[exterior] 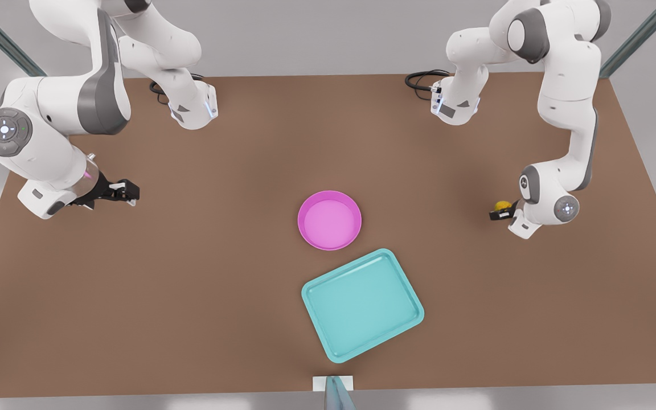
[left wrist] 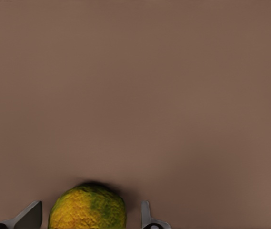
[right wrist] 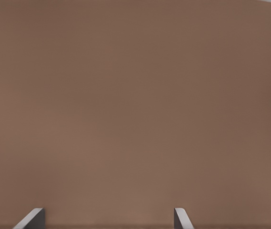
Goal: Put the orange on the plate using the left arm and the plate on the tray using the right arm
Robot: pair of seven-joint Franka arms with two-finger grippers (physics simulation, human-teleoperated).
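- Surface: a brown matte tabletop (exterior: 191,273), with the round pink-magenta shallow plate (exterior: 329,220) at centre and the rectangular teal tray (exterior: 362,304) near it at 5 o'clock.
- Left gripper (left wrist: 87,217): fingers spread around the small yellow-orange, green-patched orange (left wrist: 87,210), at 3 o'clock from the plate; gaps remain on both sides.
- Right gripper (right wrist: 109,219): waits open over bare table at 9 o'clock.
- Risk: an off-centre closure may roll the round fruit away.

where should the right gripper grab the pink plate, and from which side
Probably the raised rim on the front view's left, nearest the right gripper, which waits open over bare table. The plate is a shallow, empty dish, so one finger inside the rim and one outside looks workable. Its side toward the tray leaves less room. The left gripper is open around the orange.
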